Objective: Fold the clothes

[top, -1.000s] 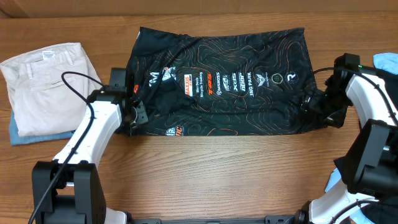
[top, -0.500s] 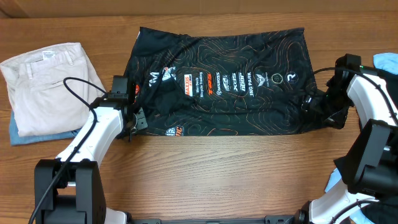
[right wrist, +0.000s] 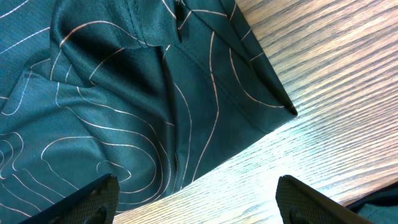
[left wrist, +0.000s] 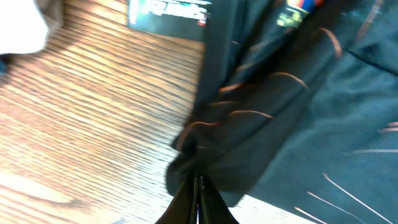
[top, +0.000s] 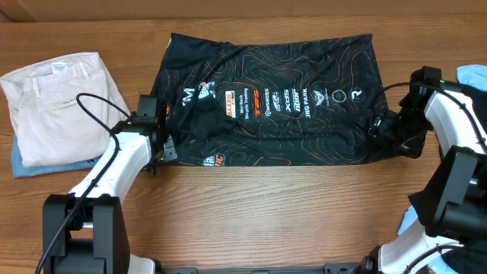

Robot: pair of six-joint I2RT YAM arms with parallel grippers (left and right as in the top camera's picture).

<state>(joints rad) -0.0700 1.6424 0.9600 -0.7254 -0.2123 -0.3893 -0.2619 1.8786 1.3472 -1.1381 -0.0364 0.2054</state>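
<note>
Black fabric of the top (top: 274, 99) is spread flat on the counter (top: 266, 221). Its left hem is under the closed, empty left end effector (left wrist: 198, 186). The right end effector (right wrist: 196, 199) gapes empty above the right corner, which should be gripped before both sides are lifted evenly.

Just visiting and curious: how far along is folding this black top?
Done: a beige garment lies folded at the left. In hand: the left fingers are shut, empty, over the black top's left corner; the right fingers stand open over its right corner. To do: the top lies spread out, unfolded.
</note>
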